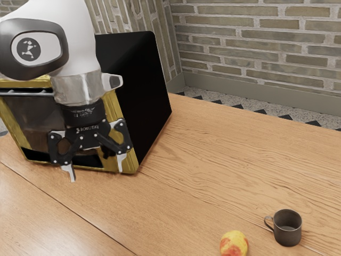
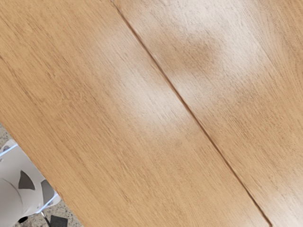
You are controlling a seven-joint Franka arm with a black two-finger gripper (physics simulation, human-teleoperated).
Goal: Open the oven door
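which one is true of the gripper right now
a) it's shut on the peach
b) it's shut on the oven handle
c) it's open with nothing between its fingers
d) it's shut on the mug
c, the gripper has its fingers spread wide with nothing between them, clear of the oven handle and well away from the mug and the peach.

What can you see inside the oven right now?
Nothing I can make out: the door looks shut and dark, and the arm and open pincer cover part of the front, so the contents remain unknown.
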